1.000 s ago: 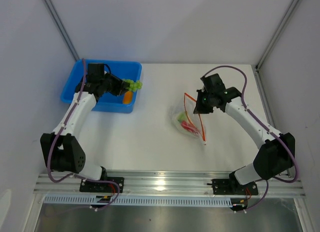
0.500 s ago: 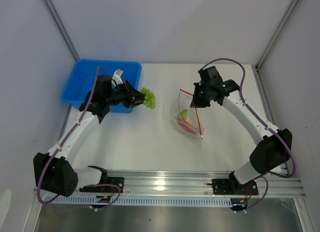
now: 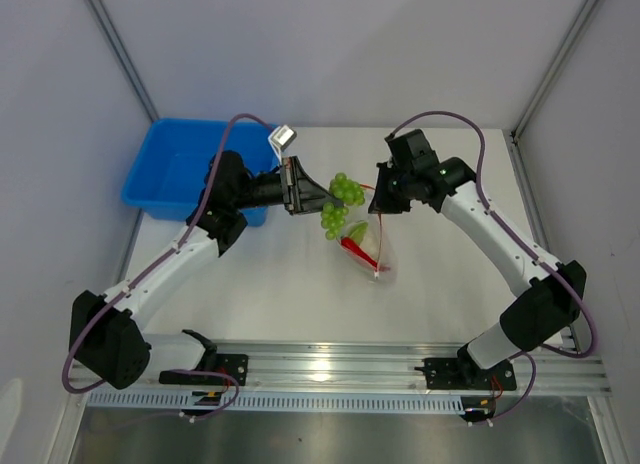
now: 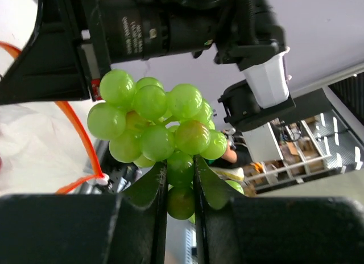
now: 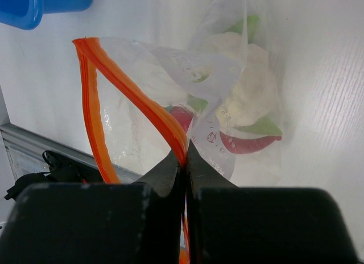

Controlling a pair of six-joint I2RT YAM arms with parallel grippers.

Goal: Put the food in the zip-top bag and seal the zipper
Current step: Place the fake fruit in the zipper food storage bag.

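Note:
My left gripper (image 3: 322,197) is shut on the green grape bunch (image 3: 339,199) and holds it in the air right beside the open mouth of the clear zip-top bag (image 3: 366,246). In the left wrist view the grape bunch (image 4: 153,122) fills the middle, pinched at its lower grapes between my fingers (image 4: 147,190). My right gripper (image 5: 183,159) is shut on the red-orange zipper (image 5: 133,96) and holds the bag's mouth up and open. Inside the bag lie the white cauliflower (image 5: 245,87) and the red chili pepper (image 5: 250,143). The yellow-orange piece is out of view.
The blue plastic bin (image 3: 172,171) stands at the back left, partly behind my left arm; its corner shows in the right wrist view (image 5: 34,5). Grey walls close in the white table (image 3: 300,284) on both sides. A metal rail runs along the near edge.
My left gripper carried the grape bunch from the blue bin rightward to the bag's mouth. My right gripper shifted slightly left, lifting the zipper and bag with it.

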